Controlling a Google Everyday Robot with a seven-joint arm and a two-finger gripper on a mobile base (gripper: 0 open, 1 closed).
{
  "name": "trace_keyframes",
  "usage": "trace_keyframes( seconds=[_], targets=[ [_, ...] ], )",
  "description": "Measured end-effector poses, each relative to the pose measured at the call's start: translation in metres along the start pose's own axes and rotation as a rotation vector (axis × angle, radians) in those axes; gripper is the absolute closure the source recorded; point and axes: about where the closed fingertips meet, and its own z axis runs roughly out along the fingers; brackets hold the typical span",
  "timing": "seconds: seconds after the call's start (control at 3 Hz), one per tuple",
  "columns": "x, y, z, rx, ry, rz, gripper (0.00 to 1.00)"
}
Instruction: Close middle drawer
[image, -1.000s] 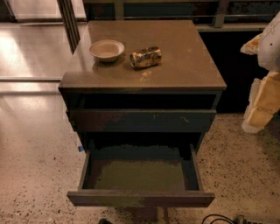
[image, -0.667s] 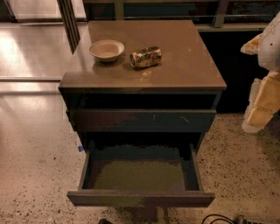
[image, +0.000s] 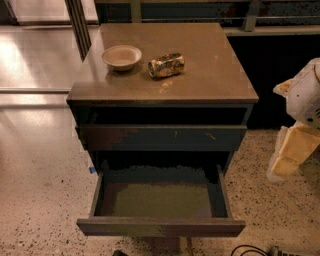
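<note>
The middle drawer (image: 161, 227) is pulled far out of the dark cabinet, low in the camera view. Its worn grey-brown front faces me and its dull olive-brown floor (image: 165, 199) is bare. Above it sits a wider drawer front (image: 162, 137) with small pale scratch marks, only slightly out. My gripper (image: 296, 151) hangs at the right edge of the view, pale yellow below the white arm (image: 306, 95). It is well to the right of the cabinet and touches nothing.
On the brown cabinet top (image: 210, 75) stand a small pale bowl (image: 121, 56) and a crushed can (image: 166, 65) lying on its side. Speckled floor (image: 40, 200) surrounds the cabinet. Dark cables (image: 250, 250) lie at the bottom right.
</note>
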Motion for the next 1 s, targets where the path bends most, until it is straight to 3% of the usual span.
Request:
trace_keyframes(
  seconds=[0.33, 0.67, 1.0],
  targets=[
    [0.007, 0.018, 0.053, -0.029, -0.051, 0.036, 0.00],
    [0.006, 0.019, 0.054, -0.031, -0.053, 0.036, 0.00],
    [-0.009, 0.042, 0.069, -0.076, -0.129, 0.042, 0.00]
  ],
)
